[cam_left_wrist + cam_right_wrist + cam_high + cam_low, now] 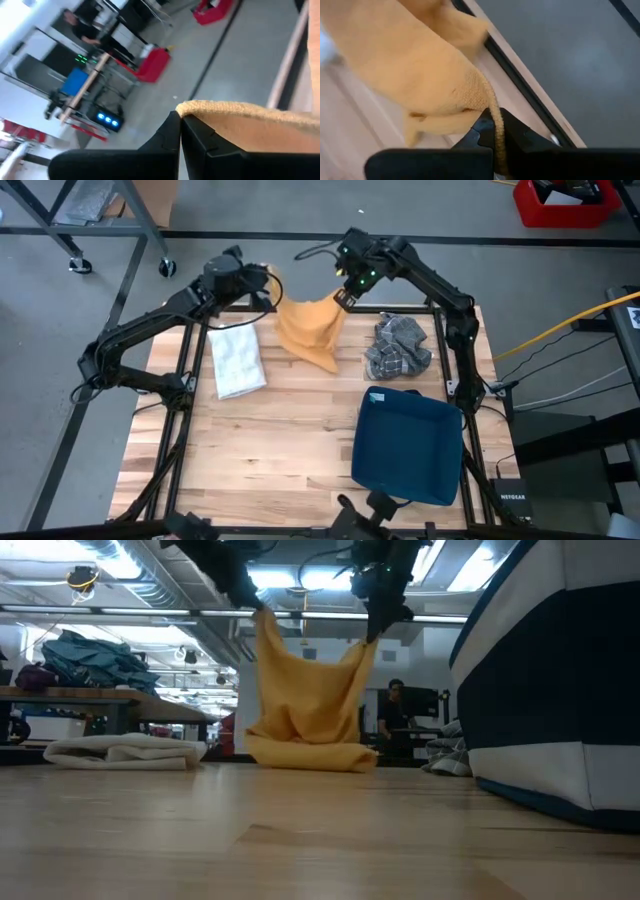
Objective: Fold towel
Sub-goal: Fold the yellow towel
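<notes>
I've got the mustard-yellow terry cloth towel [312, 330] partly up off the wooden slat table [270, 450], pinched at its two top corners. My left claw [268, 280] is clamped tight on one corner; the wrist view shows the fuzzy hem wedged right between the fingers. My right claw [343, 297] is squeezed down on the other corner, with a rolled edge of cloth running into the pinch.

This thing is light and completely limp. It sags in a deep belly between my two claws, and its lower end is bunched on the tabletop below them. Soft pile, so it shouldn't slip, I reckon, but it won't hold any shape by itself.

Corners are the right place to hold. Towel hangs straight beneath both claws, spanning the gap between them.
</notes>
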Motion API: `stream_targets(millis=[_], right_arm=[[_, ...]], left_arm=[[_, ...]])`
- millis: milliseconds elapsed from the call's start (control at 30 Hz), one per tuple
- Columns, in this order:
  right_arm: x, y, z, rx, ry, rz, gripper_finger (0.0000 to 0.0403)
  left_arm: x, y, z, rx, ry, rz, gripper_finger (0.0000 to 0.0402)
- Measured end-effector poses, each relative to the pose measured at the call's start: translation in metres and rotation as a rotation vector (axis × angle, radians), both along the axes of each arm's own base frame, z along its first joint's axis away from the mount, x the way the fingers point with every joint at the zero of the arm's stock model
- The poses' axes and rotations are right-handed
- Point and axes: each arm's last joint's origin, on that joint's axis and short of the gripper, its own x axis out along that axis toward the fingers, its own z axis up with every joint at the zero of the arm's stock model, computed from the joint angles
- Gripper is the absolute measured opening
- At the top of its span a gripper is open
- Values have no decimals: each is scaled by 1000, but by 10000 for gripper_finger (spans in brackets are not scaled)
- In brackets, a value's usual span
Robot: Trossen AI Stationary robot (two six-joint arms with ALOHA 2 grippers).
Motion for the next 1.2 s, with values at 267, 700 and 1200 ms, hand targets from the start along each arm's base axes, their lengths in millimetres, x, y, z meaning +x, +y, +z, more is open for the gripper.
stream_targets(millis=[267,700,1200], right_arm=[[-16,-7,43,-115,-265,1,12],[-49,4,131,-535,-681,-101,12],[-70,22,191,-801,-1087,-83,12]], left_arm=[[-9,15,19,149,-131,72,0],[-30,30,53,352,-481,164,0],[-47,11,112,523,-994,82,0]])
